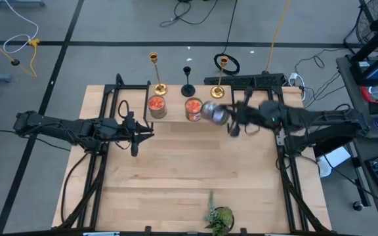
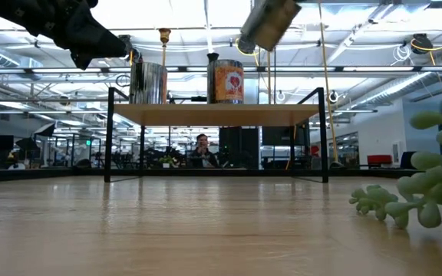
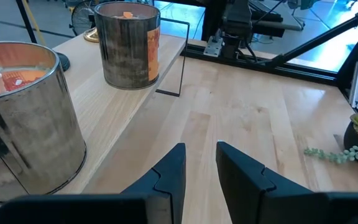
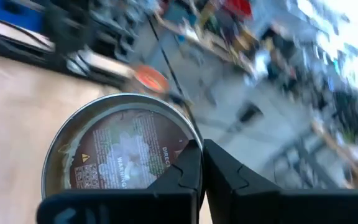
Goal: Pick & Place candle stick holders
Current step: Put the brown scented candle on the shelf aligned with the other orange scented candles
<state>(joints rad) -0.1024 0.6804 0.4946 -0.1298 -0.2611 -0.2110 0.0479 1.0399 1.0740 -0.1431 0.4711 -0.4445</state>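
Note:
Two gold candle stick holders (image 1: 156,73) (image 1: 220,77) and a shorter black one (image 1: 188,82) stand on their round bases along the far side of a raised wooden shelf (image 1: 176,121). Two jar candles with orange filling (image 1: 157,107) (image 1: 193,109) stand in front of them. My right gripper (image 1: 226,118) is shut on a grey jar candle (image 1: 213,112), held tilted in the air to the right of the orange jars. My left gripper (image 1: 135,135) is open and empty, left of the jars; its wrist view (image 3: 201,174) shows both orange jars (image 3: 23,118) (image 3: 128,43) close ahead. My right gripper pinches the grey jar at the edge (image 4: 188,140) of its round face with the warning label, between its two nearly closed fingers. The jar is lifted clear and tilted, as the low view (image 2: 269,23) shows. The fingers hide the contact itself.
A small green plant (image 1: 219,217) stands at the table's near edge, also in the low view (image 2: 428,184). The shelf rests on a thin black frame (image 2: 110,134). Bare wood lies between the shelf and the plant. A person (image 2: 202,149) sits far behind the table.

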